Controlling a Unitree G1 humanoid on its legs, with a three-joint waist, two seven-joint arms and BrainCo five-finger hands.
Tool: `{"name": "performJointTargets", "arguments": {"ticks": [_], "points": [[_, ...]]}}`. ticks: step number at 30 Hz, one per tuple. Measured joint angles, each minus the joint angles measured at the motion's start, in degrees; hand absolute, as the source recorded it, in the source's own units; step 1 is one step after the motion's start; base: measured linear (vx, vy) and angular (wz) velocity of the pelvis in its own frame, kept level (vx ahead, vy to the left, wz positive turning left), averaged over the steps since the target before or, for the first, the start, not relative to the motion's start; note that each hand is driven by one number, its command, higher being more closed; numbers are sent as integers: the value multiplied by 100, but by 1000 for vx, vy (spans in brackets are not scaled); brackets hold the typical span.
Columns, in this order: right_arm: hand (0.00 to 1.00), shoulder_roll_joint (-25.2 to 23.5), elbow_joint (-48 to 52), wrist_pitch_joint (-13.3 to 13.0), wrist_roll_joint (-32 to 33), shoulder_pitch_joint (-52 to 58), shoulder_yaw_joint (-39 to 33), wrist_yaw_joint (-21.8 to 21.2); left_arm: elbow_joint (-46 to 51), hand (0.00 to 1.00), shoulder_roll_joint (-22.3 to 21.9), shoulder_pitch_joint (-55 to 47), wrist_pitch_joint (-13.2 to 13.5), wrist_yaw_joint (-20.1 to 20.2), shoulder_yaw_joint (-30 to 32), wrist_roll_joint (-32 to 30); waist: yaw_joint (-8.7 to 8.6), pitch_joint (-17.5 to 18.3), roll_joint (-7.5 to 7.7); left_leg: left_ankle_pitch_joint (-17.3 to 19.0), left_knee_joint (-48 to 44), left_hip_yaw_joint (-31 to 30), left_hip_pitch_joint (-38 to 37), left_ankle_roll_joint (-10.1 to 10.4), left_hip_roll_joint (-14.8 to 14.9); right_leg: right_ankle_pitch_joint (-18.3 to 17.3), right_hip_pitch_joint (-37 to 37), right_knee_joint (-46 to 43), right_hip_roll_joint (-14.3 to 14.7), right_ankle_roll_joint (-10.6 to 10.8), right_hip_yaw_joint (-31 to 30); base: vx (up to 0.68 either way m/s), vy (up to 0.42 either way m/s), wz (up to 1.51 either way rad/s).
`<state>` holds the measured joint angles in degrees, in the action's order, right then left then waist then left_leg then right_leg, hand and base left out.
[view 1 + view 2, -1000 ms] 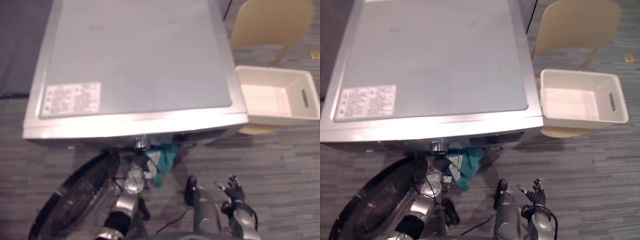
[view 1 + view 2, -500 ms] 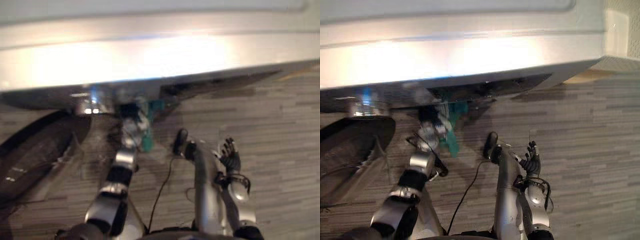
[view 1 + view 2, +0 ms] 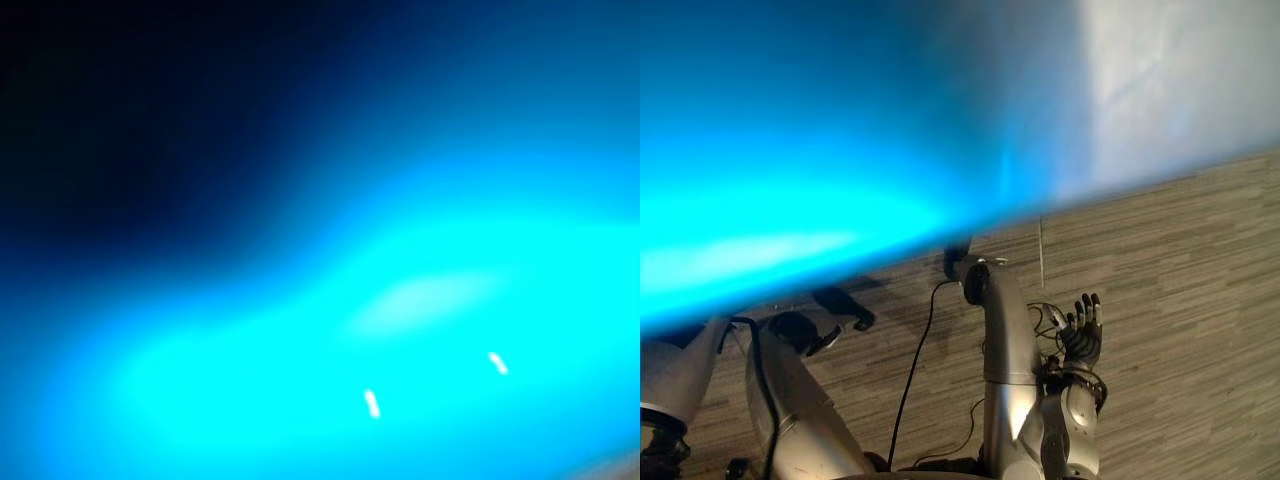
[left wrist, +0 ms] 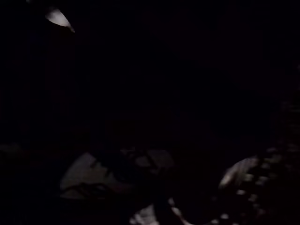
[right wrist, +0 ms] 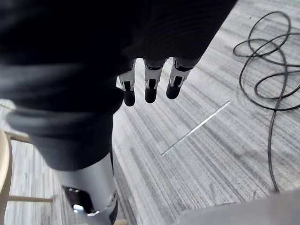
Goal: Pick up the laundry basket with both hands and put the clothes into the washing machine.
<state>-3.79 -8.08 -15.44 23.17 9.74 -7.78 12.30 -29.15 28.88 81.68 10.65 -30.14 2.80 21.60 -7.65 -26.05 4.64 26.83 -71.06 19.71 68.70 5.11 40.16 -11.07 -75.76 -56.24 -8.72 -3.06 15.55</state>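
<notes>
Grey plank floor [image 5: 211, 140] lies past the right hand's [image 3: 1081, 338] straight, parted, empty fingers [image 5: 150, 89].

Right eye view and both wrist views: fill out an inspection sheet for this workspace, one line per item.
surface: grey plank floor.
job's things: nothing seen; something large and close, blue to grey, hides the upper scene, and I cannot tell what it is.
clutter: nothing seen.
hands: right hand open, fingers straight, over the floor and holding nothing; left hand lost in the dark of its wrist view, state cannot be told.
cables: black cables on the floor.
surroundings: a beige frame, perhaps a chair's, stands on the floor near the right arm.
</notes>
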Motion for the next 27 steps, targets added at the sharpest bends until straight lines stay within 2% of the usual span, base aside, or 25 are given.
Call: {"name": "performJointTargets", "arguments": {"ticks": [3, 6, 10, 11, 16, 18, 21, 22, 27], "points": [[0, -17, 35, -107, 107, 143, -208, -82, -86, 100, 233, 113, -137, -143, -393, 17, -11, 78, 129, 1, 52, 66, 43, -1, -1, 27, -102, 44, 10, -23, -10, -54, -46, -4], [0, -15, 16, -108, 195, 420, -442, -179, -87, 100, 561, 149, -143, -347, -1066, -71, -23, 150, 243, 2, 67, 100, 82, 0, -3, 48, -206, 53, 28, -16, -47, -71, -50, -4], [0, 20, 57, -111, 213, 653, -733, -253, -158, 100, 761, 151, -208, -523, -2021, -824, 19, 151, 244, -2, 62, 99, 94, -2, -37, 55, -240, 9, -6, -28, -58, -40, -36, 2], [0, 20, 68, -113, 212, 655, -734, -262, -249, 0, 786, 152, -209, -534, -2179, -1073, 30, 153, 240, -2, 62, 100, 97, -3, -43, 55, -246, 2, -14, -28, -59, -36, -27, 3], [0, 21, 334, -180, 212, 667, -733, -385, -710, 0, 813, 221, -337, -474, -2694, -1726, 68, 156, 235, -5, 61, 104, 102, -4, -58, 58, -265, -8, -23, -32, -70, -42, -25, 1], [0, 20, 424, -202, 212, 715, -733, -408, -916, 0, 812, 229, -416, -311, -2783, -1901, 72, 235, 225, -9, 57, 101, 179, 0, -56, 78, -331, 2, -23, -45, -64, -50, -24, -2], [0, 5, 445, -203, 216, 848, -734, -487, -1207, 0, 812, 298, -604, 248, -2982, -2065, 86, 303, 216, -19, 26, 82, 275, -5, -48, 114, -400, 8, -22, -56, -59, -51, -14, -2], [0, -1, 421, -198, 224, 881, -734, -489, -1289, 0, 813, 338, -670, 433, -2995, -2323, 75, 306, 208, -19, 9, 61, 310, -6, -47, 131, -405, 20, -23, -54, -49, -66, -10, -1], [0, -16, 241, -183, 415, 953, -735, -553, -1447, 0, 811, 425, -767, 931, -3000, -2873, 65, 306, 208, -30, -7, 18, 381, -26, -52, 170, -405, 59, -32, -35, -22, -61, -5, 0]]}}
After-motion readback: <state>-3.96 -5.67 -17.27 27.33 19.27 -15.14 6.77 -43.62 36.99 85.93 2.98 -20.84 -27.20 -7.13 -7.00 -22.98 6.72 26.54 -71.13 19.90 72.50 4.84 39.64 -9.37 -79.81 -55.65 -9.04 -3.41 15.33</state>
